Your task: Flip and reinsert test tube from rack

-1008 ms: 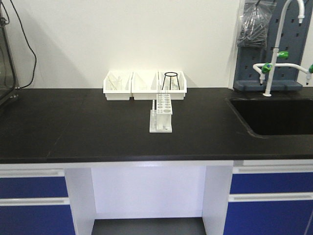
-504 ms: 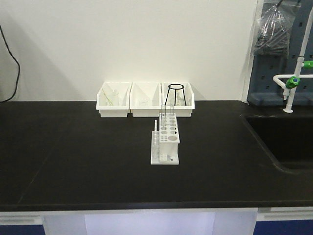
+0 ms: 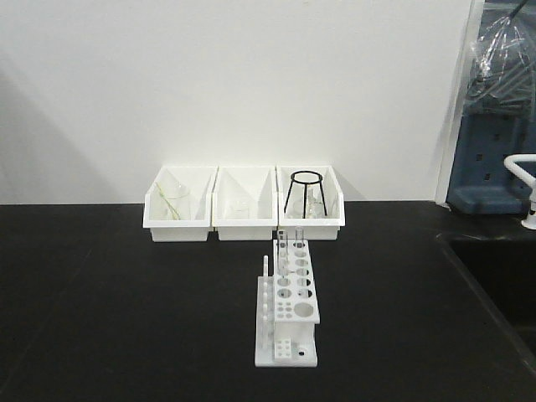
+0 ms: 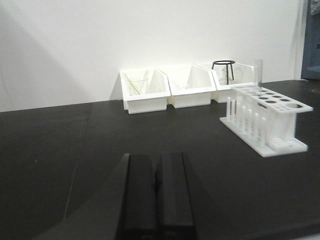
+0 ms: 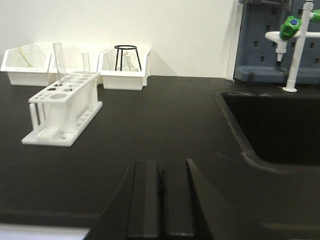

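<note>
The white rack [image 3: 286, 314] stands on the black table [image 3: 126, 327]. One test tube [image 3: 282, 249] stands up straight in a hole at the far end of the rack. A second tube [image 3: 298, 237] stands just beside it, and I cannot tell which of the two is the one to flip. Behind the rack, three white bins [image 3: 244, 219] sit in a row by the wall. A black ring stand [image 3: 305, 191] is in the bin on the right. All three views show the round holes in the top of the rack. Only the left wrist view shows the left end effector [image 4: 156, 160]. Its two black fingers are pressed together and hold nothing, and it is low over the table, well apart from the rack. That view also shows the row of pegs [image 4: 245, 117] on the side of the rack. Only the right wrist view shows the right end effector [image 5: 161, 170]. Its fingers are also squeezed narrow with nothing in them, and the rack is off to its left. That view also shows the dark sink [image 5: 280, 130] and a white tap with a green knob [image 5: 289, 25], on the other side from the rack.
</note>
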### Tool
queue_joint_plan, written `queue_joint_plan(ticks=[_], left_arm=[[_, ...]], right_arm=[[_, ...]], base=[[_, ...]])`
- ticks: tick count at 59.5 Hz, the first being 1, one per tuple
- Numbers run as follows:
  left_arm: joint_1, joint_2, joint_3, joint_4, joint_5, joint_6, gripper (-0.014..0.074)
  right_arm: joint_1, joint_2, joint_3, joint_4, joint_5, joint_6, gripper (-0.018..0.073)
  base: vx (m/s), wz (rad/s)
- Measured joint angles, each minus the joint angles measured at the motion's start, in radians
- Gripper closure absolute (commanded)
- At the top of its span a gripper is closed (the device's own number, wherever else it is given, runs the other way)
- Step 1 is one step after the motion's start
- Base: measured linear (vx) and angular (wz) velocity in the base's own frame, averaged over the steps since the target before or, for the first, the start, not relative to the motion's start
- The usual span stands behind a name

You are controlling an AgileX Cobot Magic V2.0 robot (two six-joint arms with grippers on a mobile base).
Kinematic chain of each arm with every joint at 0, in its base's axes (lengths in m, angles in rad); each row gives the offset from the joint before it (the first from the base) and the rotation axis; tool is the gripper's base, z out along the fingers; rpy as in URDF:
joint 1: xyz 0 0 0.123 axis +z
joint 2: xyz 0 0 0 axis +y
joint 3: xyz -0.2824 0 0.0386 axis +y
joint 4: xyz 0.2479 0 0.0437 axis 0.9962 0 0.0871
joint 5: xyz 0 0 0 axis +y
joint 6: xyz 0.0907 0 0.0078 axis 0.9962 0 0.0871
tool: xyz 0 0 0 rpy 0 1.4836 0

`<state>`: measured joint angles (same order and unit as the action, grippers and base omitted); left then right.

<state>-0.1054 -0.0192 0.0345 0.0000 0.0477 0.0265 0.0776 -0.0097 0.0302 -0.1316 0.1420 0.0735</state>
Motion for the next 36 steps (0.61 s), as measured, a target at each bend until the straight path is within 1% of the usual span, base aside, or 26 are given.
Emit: queue_joint_plan(ticks=[21,36], left_arm=[[0.0,0.0,0.0,0.0,0.0,0.0,0.0602],[0.0,0.0,0.0,0.0,0.0,0.0,0.0602]], right_arm=[[0.0,0.0,0.0,0.0,0.0,0.0,0.057],[0.0,0.0,0.0,0.0,0.0,0.0,0.057]], base=[[0.36,0.01],[0.28,-0.04]])
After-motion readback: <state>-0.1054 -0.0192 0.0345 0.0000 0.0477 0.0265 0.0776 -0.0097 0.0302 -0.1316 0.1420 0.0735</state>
